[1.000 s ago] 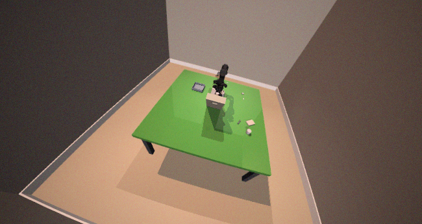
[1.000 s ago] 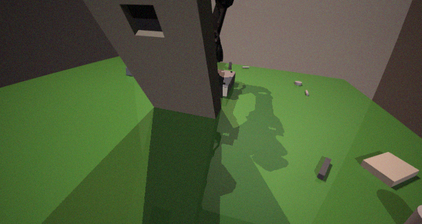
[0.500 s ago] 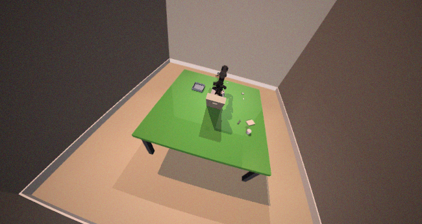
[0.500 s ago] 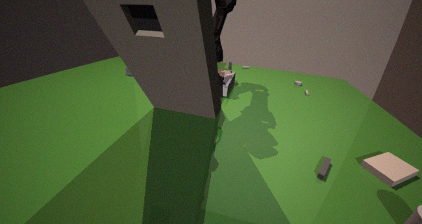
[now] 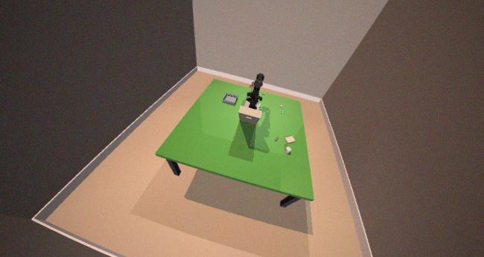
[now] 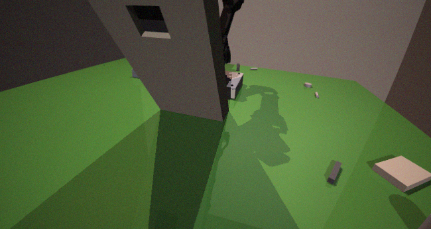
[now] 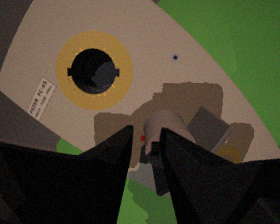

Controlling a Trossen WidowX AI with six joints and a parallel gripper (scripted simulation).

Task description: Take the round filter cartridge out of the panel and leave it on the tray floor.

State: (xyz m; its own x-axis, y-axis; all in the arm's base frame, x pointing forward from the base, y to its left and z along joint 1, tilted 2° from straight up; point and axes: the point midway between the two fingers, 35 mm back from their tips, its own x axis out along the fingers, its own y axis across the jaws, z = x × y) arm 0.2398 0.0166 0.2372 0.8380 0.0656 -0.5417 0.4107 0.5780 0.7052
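Note:
My gripper [image 7: 147, 132] is slightly open, its black fingertips a narrow gap apart. The filter cartridge [image 7: 167, 122], a pale pinkish-grey cylinder, is out of its socket. In the wrist view it is tilted and off to the right of the gap, partly behind the right finger, not gripped between the tips; its support is hidden. A small red mark [image 7: 143, 138] shows beside it. The service panel [image 7: 141, 30] has an empty round socket inside a gold ring [image 7: 125, 71], with a notch on each side. The tray [image 5: 230, 99] is grey and empty, left of the arm.
A tall grey box [image 5: 250, 112] [image 6: 179, 66] with a window stands before the panel and hides much of the hand from the top and exterior views. A flat beige block [image 5: 290, 139] [image 6: 401, 170], a dark bar [image 5: 276, 138] [image 6: 335, 172] and a white cup-like object [image 5: 288, 150] lie to the right.

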